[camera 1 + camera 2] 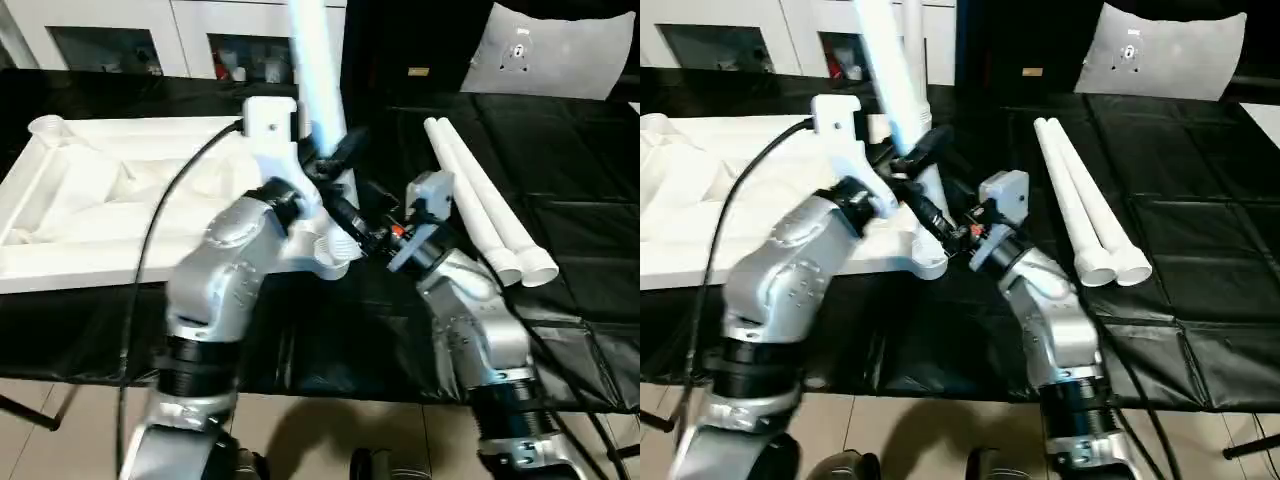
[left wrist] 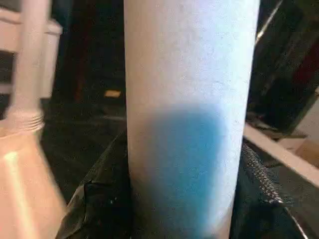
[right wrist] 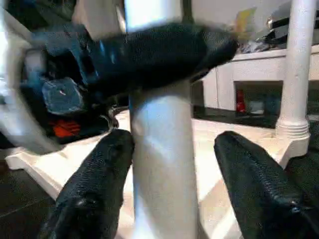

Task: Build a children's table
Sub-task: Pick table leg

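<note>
The children's table top (image 1: 70,215) lies upside down on the black-covered bench, ribs up. One white leg (image 1: 315,60) is held tilted at the near right corner, its lower end out of the socket (image 1: 332,262). My left gripper (image 1: 330,158) is shut on this leg a little above the socket, with its fingers (image 2: 99,209) pressed on both sides. My right gripper (image 3: 174,144) is lower on the same leg and open. One of its fingers (image 3: 99,189) rests against the tube and the other stands clear of it. A second leg (image 3: 296,64) stands in the far corner socket. Two more legs (image 1: 480,200) lie side by side on the cloth to the right.
A white sheet-like object (image 1: 555,50) leans at the back right. White cabinets (image 1: 120,35) line the back. A black cable (image 1: 170,200) arcs over my left forearm. The bench's front edge runs just below my elbows.
</note>
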